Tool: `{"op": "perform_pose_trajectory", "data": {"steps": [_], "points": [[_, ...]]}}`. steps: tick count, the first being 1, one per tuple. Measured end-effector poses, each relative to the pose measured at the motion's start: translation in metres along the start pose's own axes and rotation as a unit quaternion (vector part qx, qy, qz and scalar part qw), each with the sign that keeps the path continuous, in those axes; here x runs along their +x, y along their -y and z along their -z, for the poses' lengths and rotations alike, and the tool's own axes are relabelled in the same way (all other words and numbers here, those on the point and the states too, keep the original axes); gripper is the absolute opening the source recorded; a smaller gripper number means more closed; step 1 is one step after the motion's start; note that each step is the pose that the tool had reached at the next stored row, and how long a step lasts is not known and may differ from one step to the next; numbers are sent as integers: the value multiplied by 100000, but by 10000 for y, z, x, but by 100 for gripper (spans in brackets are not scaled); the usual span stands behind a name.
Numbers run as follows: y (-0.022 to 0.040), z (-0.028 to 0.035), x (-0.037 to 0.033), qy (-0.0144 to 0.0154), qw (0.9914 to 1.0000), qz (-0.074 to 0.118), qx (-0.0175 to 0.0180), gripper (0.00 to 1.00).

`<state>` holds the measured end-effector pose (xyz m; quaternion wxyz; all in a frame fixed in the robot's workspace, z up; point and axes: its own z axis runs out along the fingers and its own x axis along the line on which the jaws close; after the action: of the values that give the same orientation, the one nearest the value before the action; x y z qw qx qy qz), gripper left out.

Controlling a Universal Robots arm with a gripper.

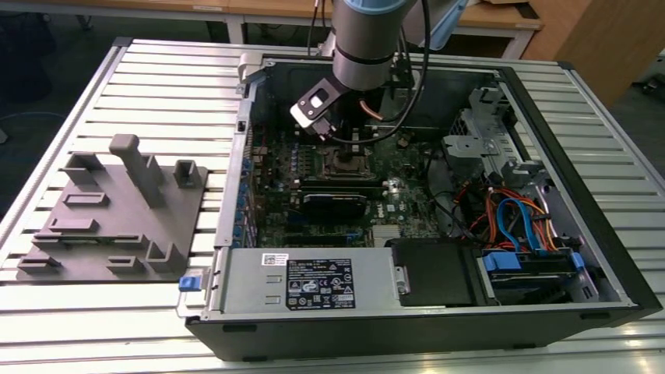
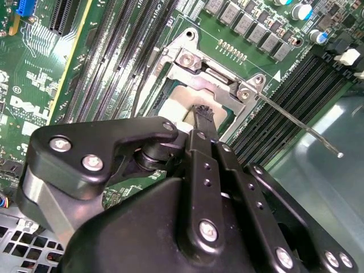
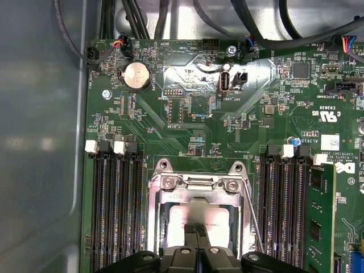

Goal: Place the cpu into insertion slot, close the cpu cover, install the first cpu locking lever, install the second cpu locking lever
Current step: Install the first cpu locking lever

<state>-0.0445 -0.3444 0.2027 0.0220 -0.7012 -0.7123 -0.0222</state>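
The cpu (image 3: 181,219) lies in the insertion slot (image 1: 346,165) with its silvery top (image 2: 177,103) showing. The cpu cover (image 2: 216,84) appears to lie flat around the chip. One thin wire locking lever (image 2: 296,122) sticks out unlatched from a corner of the socket, and it stands slanted beside the frame (image 3: 253,222) in the first wrist view. My gripper (image 3: 196,236) hangs right over the chip, with the black fingertips (image 2: 203,114) pressed together and nothing between them. In the exterior view the gripper (image 1: 348,144) reaches down into the open computer case.
Long black memory slots (image 3: 116,210) flank the socket, and a green memory card (image 3: 321,216) stands in one. A grey fixture plate (image 1: 114,210) lies on the slatted table at the exterior view's left. A power supply (image 1: 301,284) and cable bundles (image 1: 509,218) crowd the case.
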Motion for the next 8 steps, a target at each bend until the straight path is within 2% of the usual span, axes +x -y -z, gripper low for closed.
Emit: {"op": "perform_pose_trajectory", "data": {"steps": [8], "points": [[-2,3,1,4,100000,3,1,11]]}}
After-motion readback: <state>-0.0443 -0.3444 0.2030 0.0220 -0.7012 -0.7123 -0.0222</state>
